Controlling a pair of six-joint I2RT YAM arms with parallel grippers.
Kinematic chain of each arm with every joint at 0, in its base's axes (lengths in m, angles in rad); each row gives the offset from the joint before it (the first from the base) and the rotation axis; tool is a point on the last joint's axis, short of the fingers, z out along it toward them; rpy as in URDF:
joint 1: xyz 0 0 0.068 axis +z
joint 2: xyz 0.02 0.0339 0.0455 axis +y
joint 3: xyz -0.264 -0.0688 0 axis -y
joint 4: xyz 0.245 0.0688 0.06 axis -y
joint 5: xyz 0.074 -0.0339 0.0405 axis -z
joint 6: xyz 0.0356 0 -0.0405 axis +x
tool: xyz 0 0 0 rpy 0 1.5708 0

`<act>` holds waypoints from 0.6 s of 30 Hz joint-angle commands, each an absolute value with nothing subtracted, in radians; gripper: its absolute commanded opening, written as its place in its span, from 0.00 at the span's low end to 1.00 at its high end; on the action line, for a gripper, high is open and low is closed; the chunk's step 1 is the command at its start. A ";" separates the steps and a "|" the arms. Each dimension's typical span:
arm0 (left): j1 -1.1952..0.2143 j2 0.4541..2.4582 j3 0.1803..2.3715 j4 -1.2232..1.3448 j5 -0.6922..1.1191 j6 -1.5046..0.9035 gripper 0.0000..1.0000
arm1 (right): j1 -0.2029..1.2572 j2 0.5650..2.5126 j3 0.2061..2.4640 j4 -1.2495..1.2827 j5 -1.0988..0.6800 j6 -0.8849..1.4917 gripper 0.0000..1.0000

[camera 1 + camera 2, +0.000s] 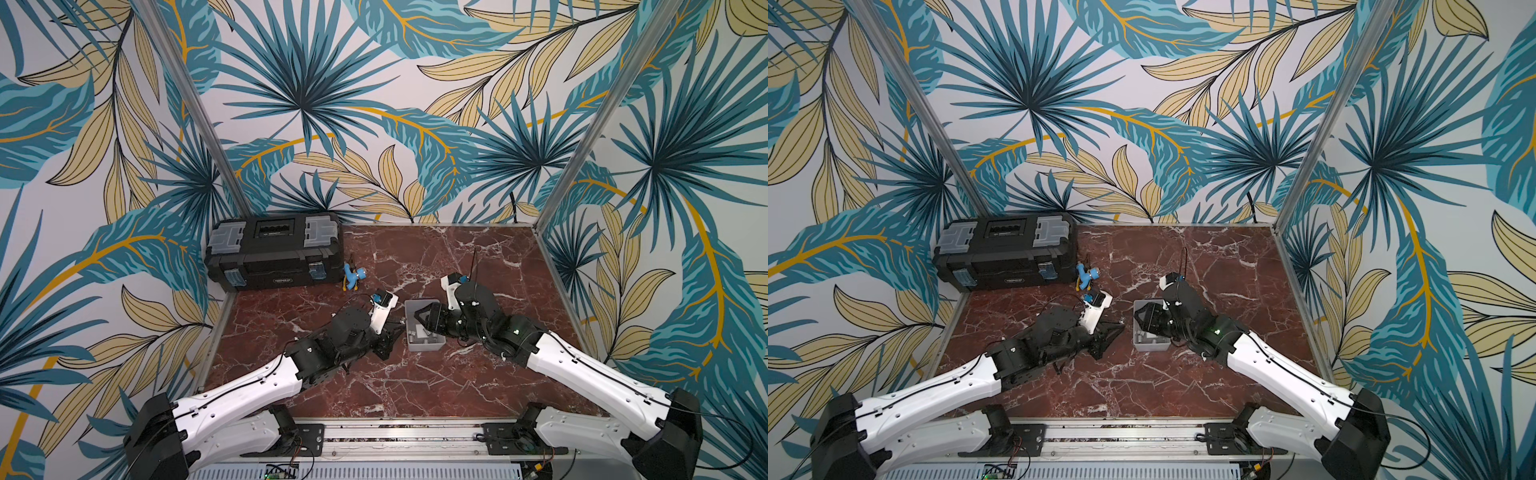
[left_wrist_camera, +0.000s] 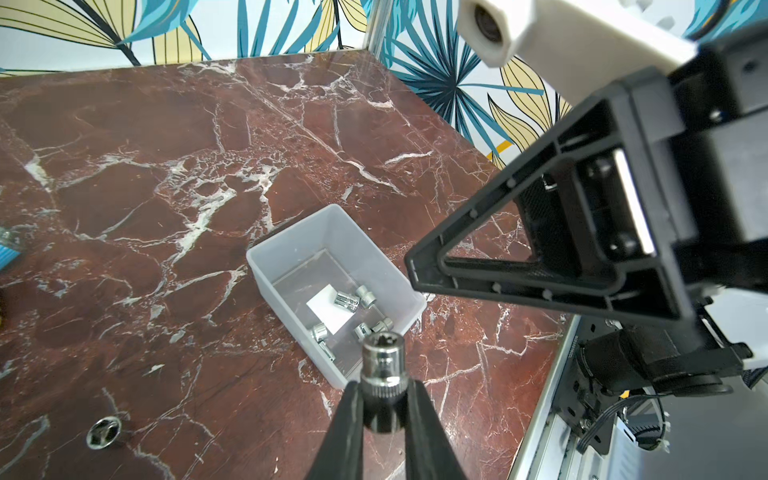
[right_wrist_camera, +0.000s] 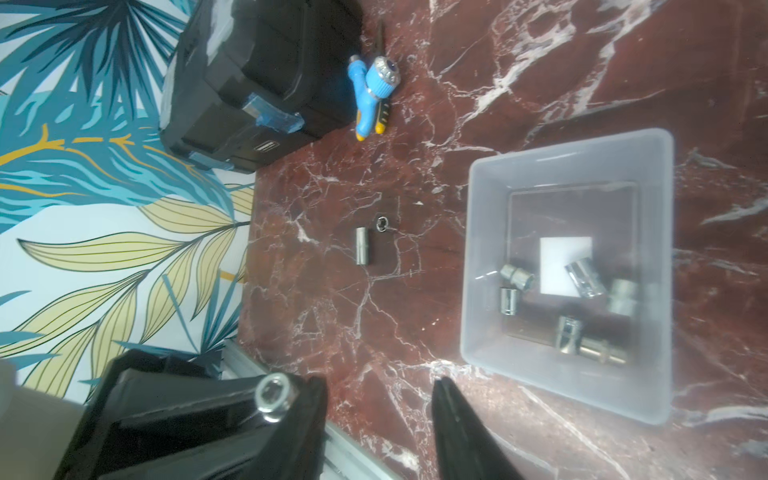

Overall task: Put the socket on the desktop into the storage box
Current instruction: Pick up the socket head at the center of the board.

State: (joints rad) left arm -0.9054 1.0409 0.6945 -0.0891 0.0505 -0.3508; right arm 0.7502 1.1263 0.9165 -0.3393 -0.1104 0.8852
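Observation:
My left gripper [image 2: 382, 388] is shut on a chrome socket [image 2: 382, 361] and holds it just beside the left rim of the storage box [image 1: 426, 348] [image 1: 1152, 345] [image 2: 332, 232]. The translucent box stands mid-desktop [image 1: 415, 386] with several sockets [image 2: 347, 301] [image 3: 582, 278] on its floor around a white label. My right gripper [image 1: 420, 321] [image 3: 378, 415] hangs open and empty over the box's far end; one of its fingers [image 2: 540, 296] shows in the left wrist view. Two more sockets lie on the desktop: one on its side [image 3: 363, 245], one upright [image 3: 380, 223].
A black toolbox [image 1: 274, 253] [image 1: 1007, 253] stands at the back left. A blue-handled tool [image 1: 353, 276] [image 3: 374, 87] lies next to it. Aluminium rails and patterned walls enclose the desktop on three sides. Both arm bases sit at the front edge.

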 commanded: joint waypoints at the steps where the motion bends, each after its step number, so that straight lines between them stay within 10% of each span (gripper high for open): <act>1: -0.911 1.046 0.695 -0.057 0.073 -0.313 0.00 | 0.746 1.138 0.930 -0.272 -0.203 0.899 0.46; 18: -0.920 1.060 0.705 -0.064 0.055 -0.301 0.00 | 0.747 1.213 0.907 -0.179 -0.304 0.903 0.37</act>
